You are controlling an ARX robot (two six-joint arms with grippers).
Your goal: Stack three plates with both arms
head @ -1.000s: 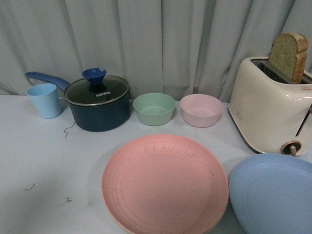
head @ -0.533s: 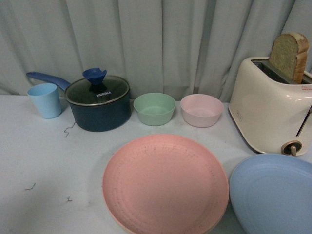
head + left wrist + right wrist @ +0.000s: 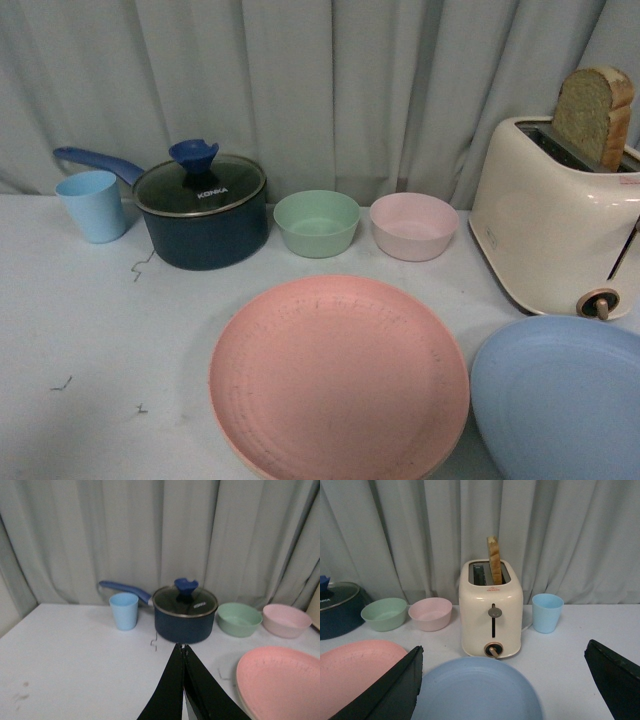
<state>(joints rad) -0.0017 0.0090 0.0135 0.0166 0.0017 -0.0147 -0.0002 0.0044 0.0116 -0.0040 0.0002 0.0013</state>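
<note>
Pink plate (image 3: 338,375) at six, blue plate (image 3: 560,400) at four o'clock, unstacked. Likely next: clamp gaping right gripper (image 3: 504,680) onto blue rim; left gripper (image 3: 182,650) pinched shut.

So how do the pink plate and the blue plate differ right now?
The pink plate sits mid-table; the blue plate lies to its right, in front of the toaster. Pink shows faint dotted rings; blue looks plain. Both are round, shallow and similar in size.

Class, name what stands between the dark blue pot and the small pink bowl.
A small green bowl stands there, seen in the front view.
</note>
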